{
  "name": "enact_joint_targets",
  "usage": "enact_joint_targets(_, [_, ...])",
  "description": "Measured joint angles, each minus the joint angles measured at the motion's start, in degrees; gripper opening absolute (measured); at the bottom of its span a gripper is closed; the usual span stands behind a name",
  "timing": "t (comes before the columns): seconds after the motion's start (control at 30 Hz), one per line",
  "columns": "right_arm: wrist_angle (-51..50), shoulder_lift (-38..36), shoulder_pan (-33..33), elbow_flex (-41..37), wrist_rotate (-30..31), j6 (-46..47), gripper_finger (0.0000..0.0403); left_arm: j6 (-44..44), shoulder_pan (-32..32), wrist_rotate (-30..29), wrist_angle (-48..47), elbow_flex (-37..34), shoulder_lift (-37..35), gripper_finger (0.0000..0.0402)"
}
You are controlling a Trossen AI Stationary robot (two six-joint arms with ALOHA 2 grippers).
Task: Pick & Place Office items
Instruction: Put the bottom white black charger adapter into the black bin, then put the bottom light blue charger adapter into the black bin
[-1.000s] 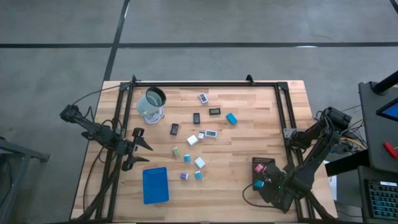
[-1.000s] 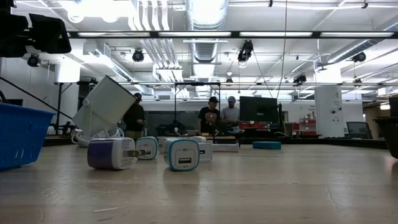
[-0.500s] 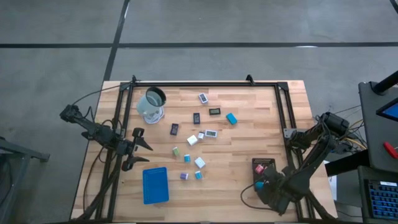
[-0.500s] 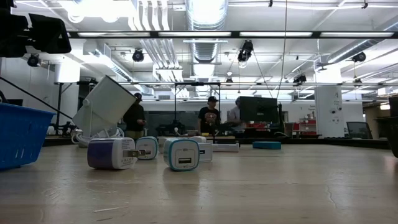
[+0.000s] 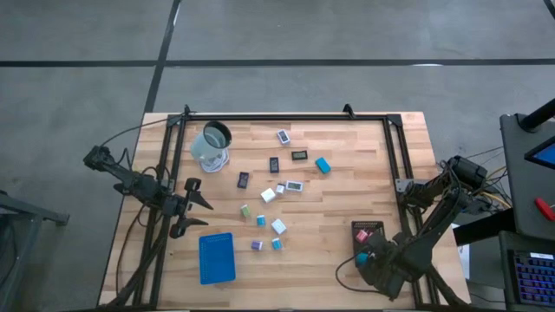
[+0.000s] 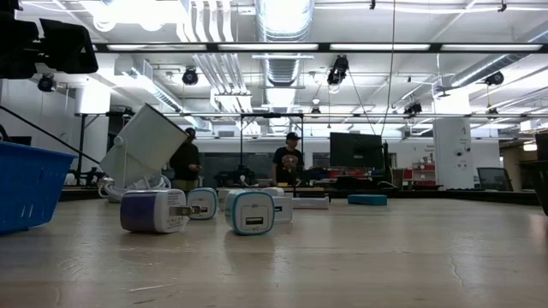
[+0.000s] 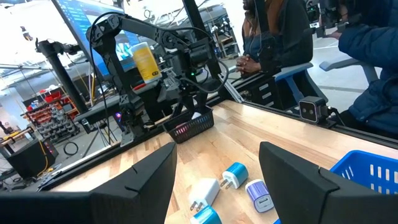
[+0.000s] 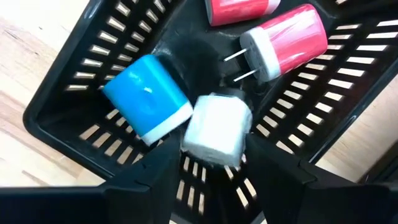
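Note:
Several small office items [image 5: 268, 195] lie scattered on the middle of the wooden table; the low view shows a purple-and-white block [image 6: 154, 211] and a teal-and-white one [image 6: 251, 211] close up. My right gripper [image 8: 217, 180] points down into the black tray [image 8: 74, 93] at the near right and is open. Its fingers stand on either side of a white block [image 8: 217, 130] that lies on the tray floor. Next to that block lie a blue block [image 8: 146, 96] and a pink one [image 8: 286, 43]. My left gripper [image 7: 216, 180] waits open and level at the table's left edge.
A blue tray [image 5: 217, 257] sits at the near left. A tilted grey-white container sits at the far left. A black frame [image 5: 286, 118] runs along the table's far and side edges. People stand in the room beyond the table [image 6: 287, 162].

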Motion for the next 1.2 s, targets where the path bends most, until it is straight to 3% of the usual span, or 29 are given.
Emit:
enact_joint_targets(0.9, [-0.69,-0.5,0.0,0.9,0.02,-0.01,0.0199,0.02,-0.01,-0.01,0.02,0.0,0.0,0.0234])
enact_joint_targets(1.2, [-9.72,-1.86,-0.04,6.17,1.81,-0.01,0.0199,0.01,-0.02,-0.04,0.04,0.0,0.01,0.0234])
